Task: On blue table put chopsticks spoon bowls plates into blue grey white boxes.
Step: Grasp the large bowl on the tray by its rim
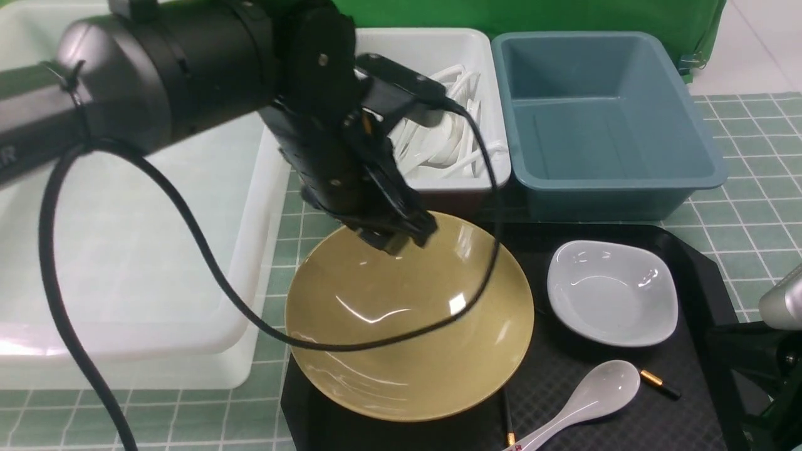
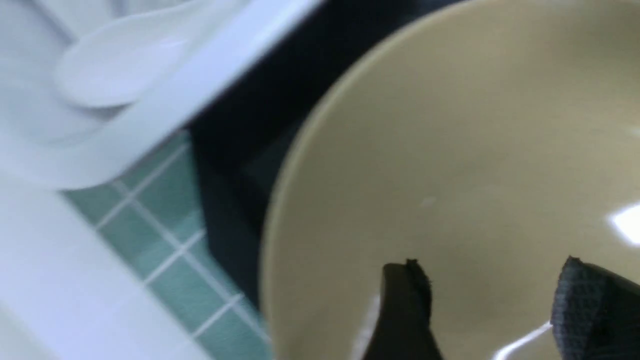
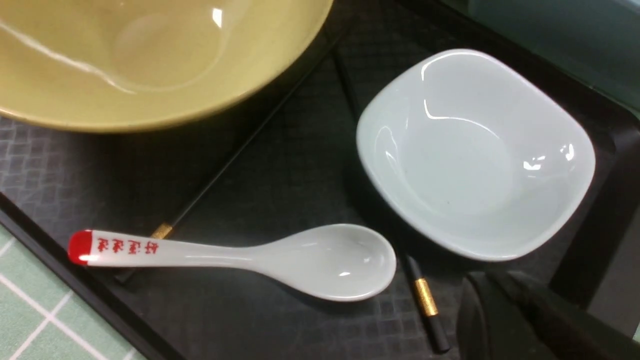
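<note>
**A:** Near you, the spoon (image 1: 589, 398) lies on the black tray (image 1: 689, 401). Your right gripper (image 3: 487, 290) sits close by, pinched shut. Where's the yellow bowl (image 1: 401, 326)?

**B:** On the tray's left side. Your left gripper (image 1: 401, 237) hangs over its far edge, fingers wide, holding nothing.

**A:** So?

**B:** Put one finger inside the edge and one outside. Squeeze, then lift slowly. Mind the cable (image 1: 45, 250). The blue box (image 1: 689, 113) sits far right.
</note>
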